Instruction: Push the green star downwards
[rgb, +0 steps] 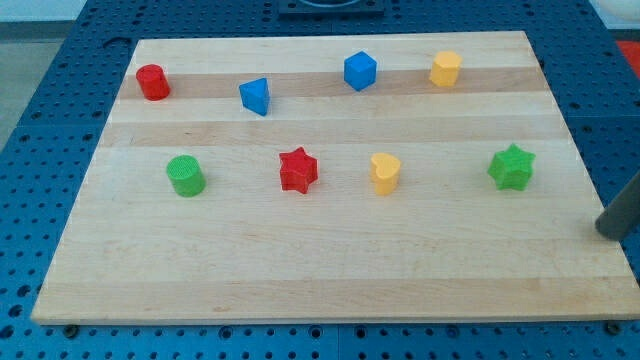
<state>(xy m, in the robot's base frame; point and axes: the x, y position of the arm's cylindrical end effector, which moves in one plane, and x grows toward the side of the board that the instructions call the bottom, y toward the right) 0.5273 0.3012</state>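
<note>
The green star lies on the wooden board at the view's right, in the middle row. My dark rod enters from the view's right edge; its tip is below and to the right of the green star, near the board's right edge, well apart from it.
A red cylinder, a blue triangular block, a blue cube and a yellow block form the top row. A green cylinder, a red star and a yellow block share the star's row.
</note>
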